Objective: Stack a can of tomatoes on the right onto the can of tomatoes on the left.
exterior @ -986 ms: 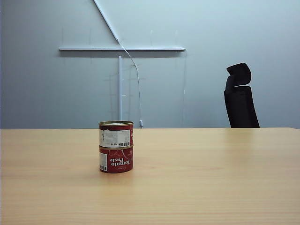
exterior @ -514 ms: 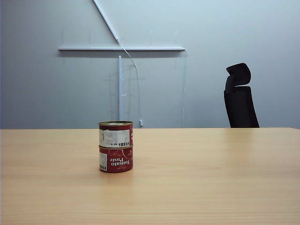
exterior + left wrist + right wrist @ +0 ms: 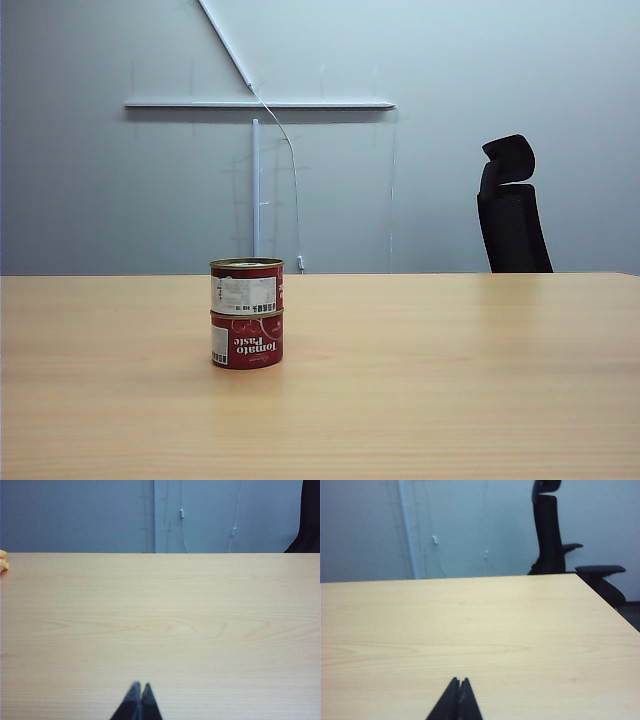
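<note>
Cans [image 3: 247, 314] stacked, left gripper [image 3: 139, 686], right gripper [image 3: 459, 681] closed

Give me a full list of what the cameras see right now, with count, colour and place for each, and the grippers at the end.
Red tomato paste cans: 2, red with white labels, stacked upright, upper can resting on lower can, left of centre on the table in the exterior view.
Light wooden table: 1, pale wood, fills the lower half of every view.
Black office chair: 1, black, behind the table's far edge, to the right.
White wall rail: 1, white, on the grey wall above the cans, with a thin cable hanging from it.
Small yellow object: 1, yellow, at the table's edge in the left wrist view; cannot identify.
Left gripper: 1, black, shut, empty, low over bare table.
Right gripper: 1, black, shut, empty, low over bare table.
</note>
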Robot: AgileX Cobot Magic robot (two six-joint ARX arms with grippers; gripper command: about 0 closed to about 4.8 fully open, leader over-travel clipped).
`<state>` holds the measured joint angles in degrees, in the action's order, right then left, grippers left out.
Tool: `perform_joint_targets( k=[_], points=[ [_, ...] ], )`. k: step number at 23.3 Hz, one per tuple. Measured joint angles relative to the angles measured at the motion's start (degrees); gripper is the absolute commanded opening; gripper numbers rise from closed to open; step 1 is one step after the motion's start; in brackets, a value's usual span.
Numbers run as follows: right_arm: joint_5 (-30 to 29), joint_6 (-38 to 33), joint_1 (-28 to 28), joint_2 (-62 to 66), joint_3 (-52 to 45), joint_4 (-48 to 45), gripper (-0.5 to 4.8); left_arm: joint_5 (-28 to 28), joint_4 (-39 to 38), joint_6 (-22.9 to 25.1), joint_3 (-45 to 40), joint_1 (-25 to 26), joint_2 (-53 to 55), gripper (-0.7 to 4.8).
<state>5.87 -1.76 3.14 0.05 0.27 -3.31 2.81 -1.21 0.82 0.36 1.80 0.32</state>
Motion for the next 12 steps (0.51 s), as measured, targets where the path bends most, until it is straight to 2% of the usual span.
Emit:
perform_joint_targets(
  k=[4,8,12],
  points=[
    [0.0,0.0,-1.7,0.0,0.0,0.4,-0.06,0.0,0.0,0.0,0.0,0.0,0.0,-0.02],
    [-2.7,0.0,-4.1,0.0,0.0,0.5,-0.05,0.0,0.0,0.0,0.0,0.0,0.0,-0.02],
    [-3.3,0.0,-4.3,0.0,0.0,1.1,-0.05,0.0,0.0,0.0,0.0,0.0,0.0,-0.02]
  ],
)
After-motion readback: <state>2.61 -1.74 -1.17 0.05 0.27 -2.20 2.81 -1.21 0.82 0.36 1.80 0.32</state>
